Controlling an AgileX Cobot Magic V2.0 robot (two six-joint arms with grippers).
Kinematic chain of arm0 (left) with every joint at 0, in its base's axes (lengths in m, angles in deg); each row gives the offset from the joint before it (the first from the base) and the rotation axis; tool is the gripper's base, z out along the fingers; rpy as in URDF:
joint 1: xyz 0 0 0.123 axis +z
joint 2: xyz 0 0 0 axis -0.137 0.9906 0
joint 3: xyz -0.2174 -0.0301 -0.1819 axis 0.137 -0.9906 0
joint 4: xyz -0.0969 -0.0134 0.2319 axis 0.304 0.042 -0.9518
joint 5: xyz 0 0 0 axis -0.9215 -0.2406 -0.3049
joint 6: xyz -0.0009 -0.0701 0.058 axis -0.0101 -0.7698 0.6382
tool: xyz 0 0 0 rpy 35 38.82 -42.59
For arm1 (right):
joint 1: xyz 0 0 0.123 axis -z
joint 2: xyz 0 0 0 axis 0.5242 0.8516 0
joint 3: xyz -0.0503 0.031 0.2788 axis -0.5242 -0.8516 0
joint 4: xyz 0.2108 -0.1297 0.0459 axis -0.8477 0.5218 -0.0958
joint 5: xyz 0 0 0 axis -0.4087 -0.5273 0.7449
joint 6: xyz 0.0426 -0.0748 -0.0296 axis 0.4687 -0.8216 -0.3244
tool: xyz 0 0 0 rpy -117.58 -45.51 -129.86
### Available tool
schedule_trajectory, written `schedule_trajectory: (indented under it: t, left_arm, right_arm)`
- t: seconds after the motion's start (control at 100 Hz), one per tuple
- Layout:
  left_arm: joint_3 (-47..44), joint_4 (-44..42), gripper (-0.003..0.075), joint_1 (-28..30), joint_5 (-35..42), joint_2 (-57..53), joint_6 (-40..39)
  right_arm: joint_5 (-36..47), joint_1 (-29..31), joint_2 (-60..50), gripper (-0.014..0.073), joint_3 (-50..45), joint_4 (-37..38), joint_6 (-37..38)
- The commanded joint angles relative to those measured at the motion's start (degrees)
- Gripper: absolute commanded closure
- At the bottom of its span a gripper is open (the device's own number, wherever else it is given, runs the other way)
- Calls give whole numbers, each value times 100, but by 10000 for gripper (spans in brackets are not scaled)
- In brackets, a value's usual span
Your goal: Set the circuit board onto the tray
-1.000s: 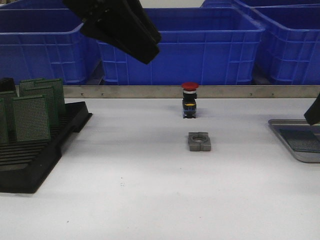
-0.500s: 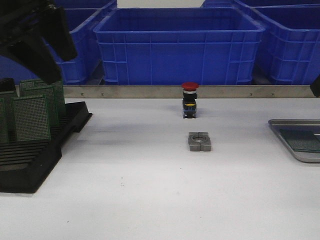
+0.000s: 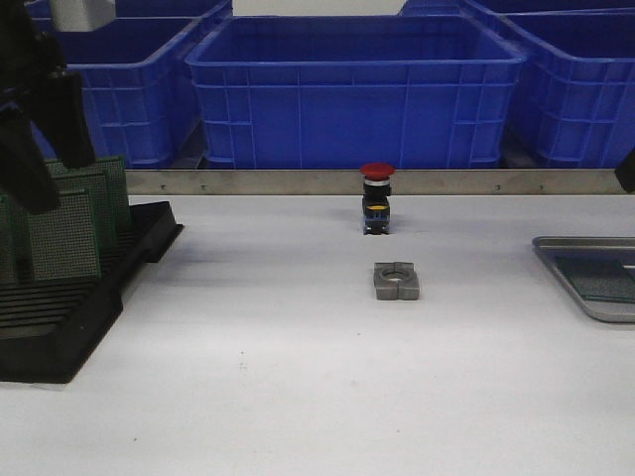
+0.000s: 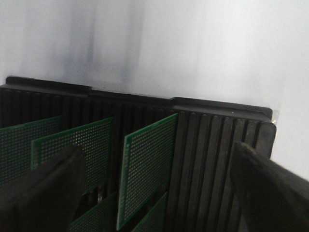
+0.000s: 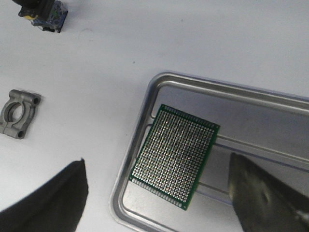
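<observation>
The silver tray [image 3: 566, 260] lies at the table's right edge, and one green circuit board [image 3: 602, 284] lies flat in it. In the right wrist view the board [image 5: 175, 155] rests on the tray's [image 5: 145, 111] ridged floor. My right gripper [image 5: 159, 205] hangs open and empty above it. Several more green circuit boards [image 3: 65, 233] stand in the black slotted rack [image 3: 94, 307] at the left. My left gripper [image 3: 42, 149] is open and empty just above them. In the left wrist view its fingers [image 4: 46, 193] straddle a standing board [image 4: 147, 169] over the rack [image 4: 212, 145].
A red-capped push button [image 3: 377, 198] stands at mid table. A grey metal clamp block [image 3: 397, 281] lies in front of it. Big blue bins [image 3: 357, 89] line the back behind a metal rail. A bit of my right arm [image 3: 627, 171] shows at the right edge.
My left arm swung from the top middle over to the left and came down over the rack. My right arm rose away from the tray, leaving the board in it.
</observation>
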Motion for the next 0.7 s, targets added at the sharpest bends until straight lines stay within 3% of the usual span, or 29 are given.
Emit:
schedule_trajectory:
  t: [0.0,0.32,0.42,0.63,0.69]
  left_arm:
    - [166,143,154,11,35,-86,-73]
    - [166,196,181,11,22,319,-73]
    - [166,196,313,11,22,319,-73]
    - [166,196,703,11,-11,319,-73]
    - [166,196,739,11,-62,309,-73]
  right_arm:
    - [-110,35,-272,-17,167,-157,-45]
    - [-149,35,-272,-17,167,-157,-45]
    - [-149,35,-272,-17,167,-157,-45]
    - [-149,35,-272,-17,167,-157,-45]
    - [-149,35,-272,-17,167,-157,-51]
